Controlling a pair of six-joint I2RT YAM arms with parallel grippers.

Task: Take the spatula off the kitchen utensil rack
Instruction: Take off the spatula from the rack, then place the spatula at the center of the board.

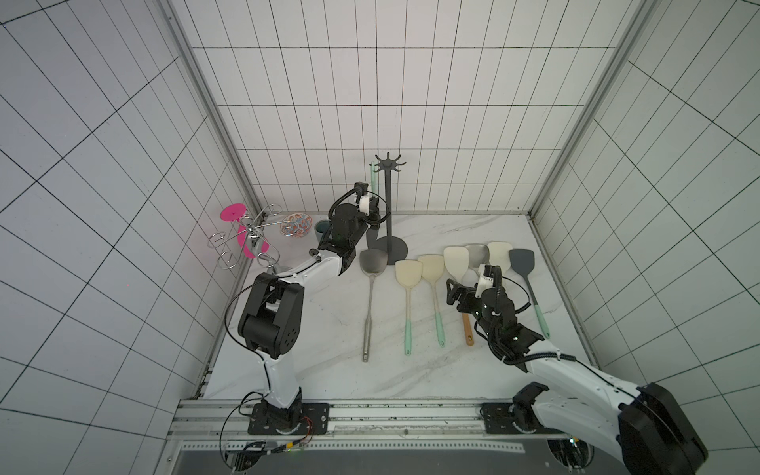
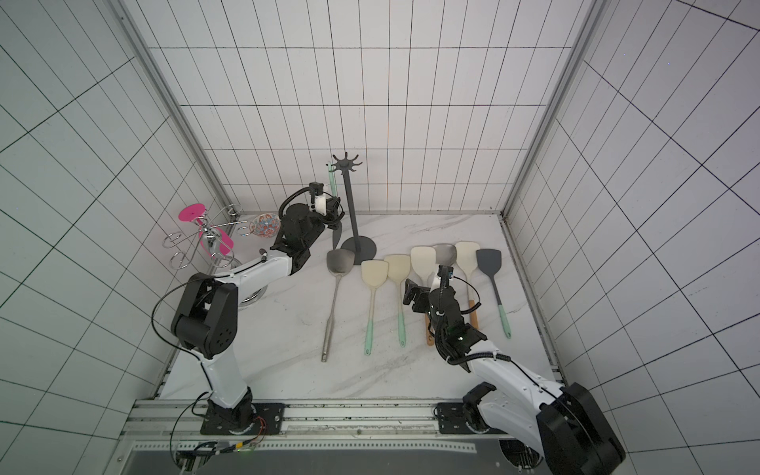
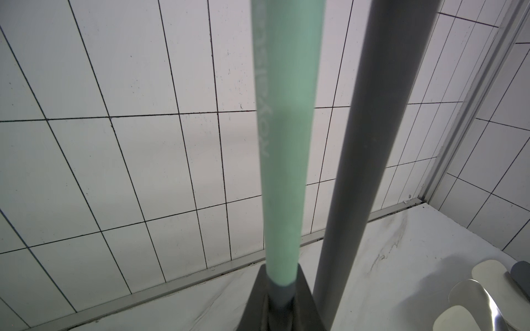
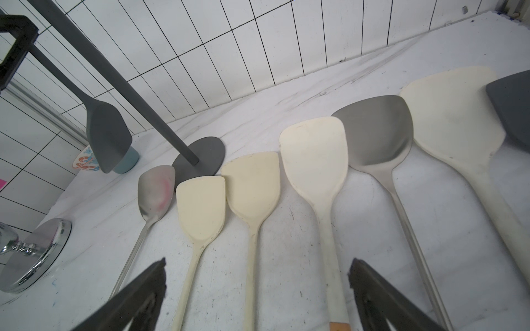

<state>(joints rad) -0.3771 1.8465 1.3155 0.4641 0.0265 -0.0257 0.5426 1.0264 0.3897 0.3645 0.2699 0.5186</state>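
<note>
The kitchen utensil rack (image 1: pixel 387 205) stands at the back of the marble table, a dark grey pole on a round base with a crown of hooks. The spatula (image 1: pixel 373 177) hangs from a hook on its left side, with a mint green handle and a dark grey blade low beside the pole. My left gripper (image 1: pixel 372 207) is shut on the spatula's handle (image 3: pixel 286 143), right next to the rack pole (image 3: pixel 372 143). My right gripper (image 4: pixel 258 286) hovers open over the row of loose utensils, holding nothing. From there the hanging blade (image 4: pixel 107 137) and rack base (image 4: pixel 200 156) show.
Several spatulas and metal turners (image 1: pixel 432 271) lie side by side in front of the rack. A chrome wire-loop stand (image 1: pixel 246 242) with pink glasses, a patterned bowl (image 1: pixel 296 225) and a blue-grey cup (image 1: pixel 321 228) crowd the back left corner. Tiled walls enclose three sides.
</note>
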